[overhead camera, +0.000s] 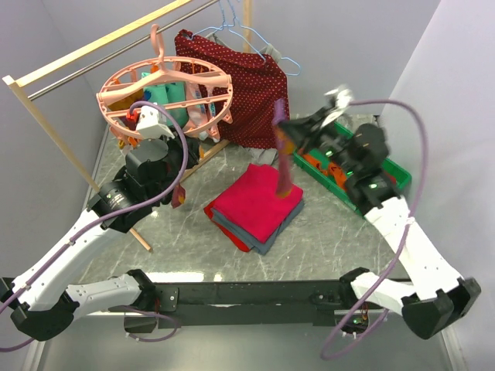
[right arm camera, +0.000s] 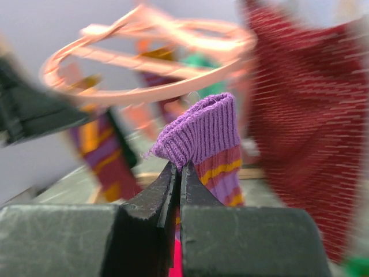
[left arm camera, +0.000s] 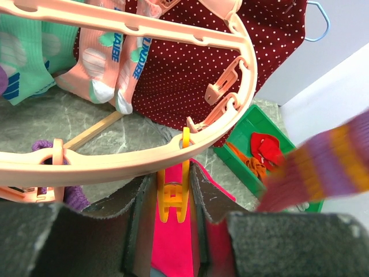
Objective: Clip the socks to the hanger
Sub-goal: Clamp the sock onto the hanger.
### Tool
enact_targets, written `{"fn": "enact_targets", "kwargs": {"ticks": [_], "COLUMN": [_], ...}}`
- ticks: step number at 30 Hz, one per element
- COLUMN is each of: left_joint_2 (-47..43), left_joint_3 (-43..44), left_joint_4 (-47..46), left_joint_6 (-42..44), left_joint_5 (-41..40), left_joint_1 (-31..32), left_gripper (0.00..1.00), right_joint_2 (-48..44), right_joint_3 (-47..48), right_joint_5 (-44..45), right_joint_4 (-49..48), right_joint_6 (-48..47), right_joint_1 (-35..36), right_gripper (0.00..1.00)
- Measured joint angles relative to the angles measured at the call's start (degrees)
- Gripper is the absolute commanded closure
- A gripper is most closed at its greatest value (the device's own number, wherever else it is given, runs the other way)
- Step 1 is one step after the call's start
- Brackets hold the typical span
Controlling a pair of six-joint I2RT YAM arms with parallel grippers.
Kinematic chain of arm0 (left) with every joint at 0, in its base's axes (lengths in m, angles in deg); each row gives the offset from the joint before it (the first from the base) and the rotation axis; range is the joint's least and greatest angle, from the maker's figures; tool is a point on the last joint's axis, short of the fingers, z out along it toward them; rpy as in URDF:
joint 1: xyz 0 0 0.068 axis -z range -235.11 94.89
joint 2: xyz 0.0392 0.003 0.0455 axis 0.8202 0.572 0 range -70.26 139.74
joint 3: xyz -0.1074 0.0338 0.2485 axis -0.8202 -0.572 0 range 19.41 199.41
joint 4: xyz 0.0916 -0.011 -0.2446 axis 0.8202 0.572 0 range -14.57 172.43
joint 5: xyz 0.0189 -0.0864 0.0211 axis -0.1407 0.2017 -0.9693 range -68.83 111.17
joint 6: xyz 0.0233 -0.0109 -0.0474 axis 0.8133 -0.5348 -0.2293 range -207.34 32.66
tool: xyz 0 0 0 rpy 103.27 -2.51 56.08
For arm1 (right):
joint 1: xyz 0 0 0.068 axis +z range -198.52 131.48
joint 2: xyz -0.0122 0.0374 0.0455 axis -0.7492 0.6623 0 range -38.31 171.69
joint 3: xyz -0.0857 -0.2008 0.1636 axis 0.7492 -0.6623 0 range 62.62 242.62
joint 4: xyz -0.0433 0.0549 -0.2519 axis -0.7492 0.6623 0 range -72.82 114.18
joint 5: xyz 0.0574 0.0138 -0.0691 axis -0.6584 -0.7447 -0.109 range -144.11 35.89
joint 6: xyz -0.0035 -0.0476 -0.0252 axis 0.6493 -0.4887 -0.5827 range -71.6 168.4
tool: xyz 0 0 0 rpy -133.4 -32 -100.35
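The pink round hanger hangs from the wooden rack at the back left, with teal and pink socks clipped on. My left gripper sits under its near rim, shut on a yellow clip that dangles from the ring. My right gripper is shut on the cuff of a purple-striped sock, which hangs over the cloth stack to the right of the hanger. This sock also shows blurred in the left wrist view. A second purple-striped sock hangs from the hanger.
A folded red and grey cloth stack lies mid-table. A green bin with orange and red items stands at the right. A large dark red dotted garment and light-blue wire hangers hang behind. A wooden rack leg crosses the left side.
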Motion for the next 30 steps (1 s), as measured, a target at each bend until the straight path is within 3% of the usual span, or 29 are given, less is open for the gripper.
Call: {"fn": "enact_targets", "kwargs": {"ticks": [5, 12, 30], "left_joint_2": [0.15, 0.15, 0.15], "left_joint_3": [0.0, 0.0, 0.0], "left_joint_4": [-0.09, -0.63, -1.31], "left_joint_6": [-0.04, -0.09, -0.17], "left_joint_5": [0.2, 0.35, 0.7], "left_joint_1": [-0.02, -0.02, 0.0], "left_gripper": [0.99, 0.99, 0.99], "right_joint_2": [2.95, 11.32, 20.22], "right_joint_3": [-6.27, -7.82, -9.51], "right_joint_5": [1.46, 1.99, 1.95], "right_joint_4": [-8.0, -18.14, -27.1], "right_joint_6": [2.54, 6.45, 12.28], "right_joint_1": [10.99, 20.02, 24.33], "right_gripper": [1.0, 1.0, 1.0]}}
